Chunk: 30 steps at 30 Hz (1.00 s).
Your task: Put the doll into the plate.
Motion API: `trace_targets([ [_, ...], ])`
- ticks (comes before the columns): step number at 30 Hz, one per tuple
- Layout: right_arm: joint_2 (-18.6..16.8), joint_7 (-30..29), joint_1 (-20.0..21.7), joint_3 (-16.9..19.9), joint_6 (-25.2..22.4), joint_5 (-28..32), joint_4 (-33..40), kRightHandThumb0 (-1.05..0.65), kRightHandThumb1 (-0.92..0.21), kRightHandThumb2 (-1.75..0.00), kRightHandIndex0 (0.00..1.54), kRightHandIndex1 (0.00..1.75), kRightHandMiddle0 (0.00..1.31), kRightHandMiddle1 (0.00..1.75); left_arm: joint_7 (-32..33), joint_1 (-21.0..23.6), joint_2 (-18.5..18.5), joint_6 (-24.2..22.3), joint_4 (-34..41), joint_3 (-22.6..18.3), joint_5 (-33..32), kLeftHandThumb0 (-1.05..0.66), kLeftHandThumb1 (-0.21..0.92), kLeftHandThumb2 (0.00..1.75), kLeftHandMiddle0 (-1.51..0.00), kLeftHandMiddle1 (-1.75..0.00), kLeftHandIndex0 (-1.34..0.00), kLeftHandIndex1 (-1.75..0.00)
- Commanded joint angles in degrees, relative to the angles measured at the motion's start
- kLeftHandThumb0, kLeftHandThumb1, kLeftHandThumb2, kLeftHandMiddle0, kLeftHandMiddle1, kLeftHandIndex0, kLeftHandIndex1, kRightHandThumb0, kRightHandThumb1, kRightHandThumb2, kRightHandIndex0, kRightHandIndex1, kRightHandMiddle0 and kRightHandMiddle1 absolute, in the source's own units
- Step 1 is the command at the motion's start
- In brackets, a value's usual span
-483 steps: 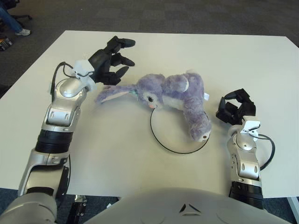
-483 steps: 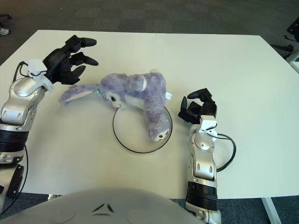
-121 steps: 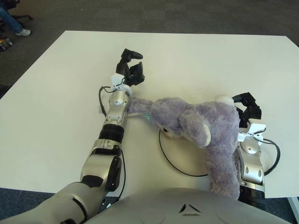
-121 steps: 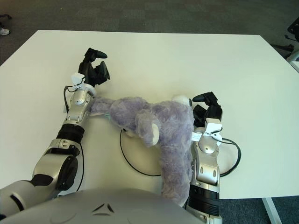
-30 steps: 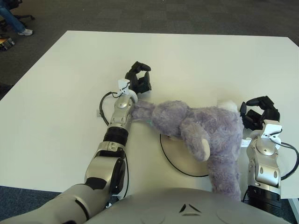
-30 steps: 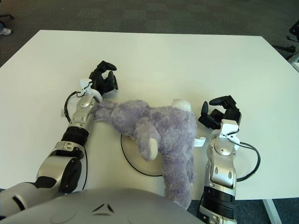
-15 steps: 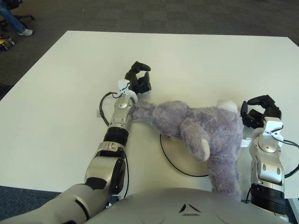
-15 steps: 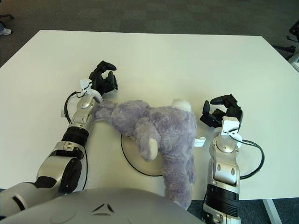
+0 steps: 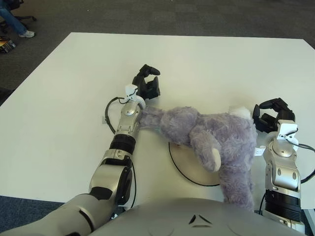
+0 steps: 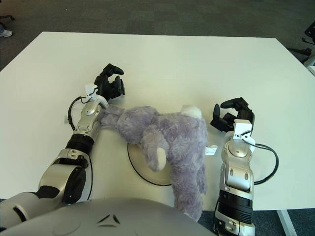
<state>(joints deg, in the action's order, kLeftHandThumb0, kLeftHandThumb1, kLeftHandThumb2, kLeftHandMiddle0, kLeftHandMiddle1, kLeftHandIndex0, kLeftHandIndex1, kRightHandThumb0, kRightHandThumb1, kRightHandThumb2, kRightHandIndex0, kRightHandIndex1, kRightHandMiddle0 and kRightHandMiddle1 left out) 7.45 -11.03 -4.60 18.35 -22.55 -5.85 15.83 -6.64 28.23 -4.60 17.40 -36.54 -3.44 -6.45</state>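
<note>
The desk (image 9: pixel 59 78) carries everything here, and the biggest thing on it is the doll (image 9: pixel 216 142), a purple plush that sprawls across the plate (image 9: pixel 183 172). Its body covers the plate's middle and right side, leaving only the near-left arc of the black rim in view. One long ear reaches out to the left beyond the rim, and a leg hangs toward me over the near edge of the desk.

Compared with a second ago, the doll has barely shifted. My right hand (image 9: pixel 273 116) has barely moved either: it still sits just beside the white tail end, fingers loosely curled and holding nothing. That tells me I am not gripping anything, so the doll lies where it will stay unless I nudge it.

My left hand (image 9: pixel 146 86) is still beyond the ear tip, fingers curled in on themselves with nothing in them, while my wrist touches the ear.

I judge the placing mostly done, though the ear and leg spill outside the rim.
</note>
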Motion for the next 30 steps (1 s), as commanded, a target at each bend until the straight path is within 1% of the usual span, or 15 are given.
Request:
trace_targets([
  [1, 0.0, 0.9, 0.1, 0.1, -2.5, 0.9, -1.7, -0.47, -0.37, -1.26, 1.17, 1.75, 0.58, 1.75, 0.1, -2.3, -0.4, 0.1, -1.7, 0.8, 1.0, -0.41, 0.54, 1.04, -1.1, -1.75, -0.44, -1.75],
  [13, 0.5, 1.4, 1.3, 0.7, -2.9, 1.3, -2.6, -0.48, -0.34, -1.29, 1.18, 1.75, 0.6, 1.75, 2.8, -2.9, -0.8, 0.3, -1.5, 1.2, 3.1, -0.41, 0.54, 1.04, -1.1, -1.75, -0.44, -1.75],
  [25, 1.3, 2.4, 2.2, 1.0, -2.5, 1.8, -3.9, -0.48, -0.33, -1.3, 1.19, 1.75, 0.6, 1.75, 4.3, -3.3, -1.0, -0.1, -0.9, 1.7, 3.8, -0.41, 0.53, 1.04, -1.11, -1.75, -0.44, -1.75],
  [30, 1.3, 2.4, 2.6, 1.4, -2.3, 2.1, -4.5, -0.48, -0.33, -1.3, 1.16, 1.75, 0.6, 1.75, 4.8, -3.3, -1.2, -0.5, -0.7, 1.7, 4.0, -0.41, 0.53, 1.05, -1.11, -1.75, -0.45, -1.75],
])
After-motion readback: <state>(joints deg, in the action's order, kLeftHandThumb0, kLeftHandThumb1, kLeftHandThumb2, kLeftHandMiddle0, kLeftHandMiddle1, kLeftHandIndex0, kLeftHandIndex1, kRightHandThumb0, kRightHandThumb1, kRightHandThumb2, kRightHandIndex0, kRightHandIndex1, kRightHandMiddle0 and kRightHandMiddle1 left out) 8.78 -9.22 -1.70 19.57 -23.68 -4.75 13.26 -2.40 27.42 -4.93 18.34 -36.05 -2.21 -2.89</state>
